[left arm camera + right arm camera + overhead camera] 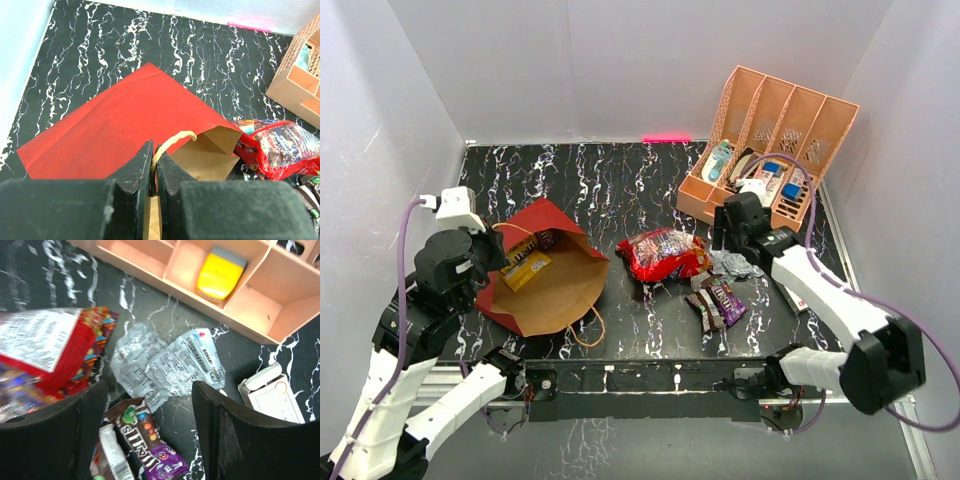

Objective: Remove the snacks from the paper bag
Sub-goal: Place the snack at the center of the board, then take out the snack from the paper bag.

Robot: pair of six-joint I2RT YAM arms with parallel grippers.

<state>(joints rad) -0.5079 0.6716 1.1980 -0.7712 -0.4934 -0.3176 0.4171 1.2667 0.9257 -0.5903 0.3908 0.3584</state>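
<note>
Your left claw [154, 153] pinches the cord handle [172, 139] of the paper bag [115, 130]; your right claw [149, 391] hangs open above the silvery packets [165, 360].

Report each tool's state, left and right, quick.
Left tool: closed on the cord handle of the paper bag.
Right tool: open, holding nothing, above the silvery packets.

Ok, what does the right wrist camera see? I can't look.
The right arm's open fingers hang above two silvery packets and candy bars on the black table. A red packet lies left, a peach organizer behind.
</note>
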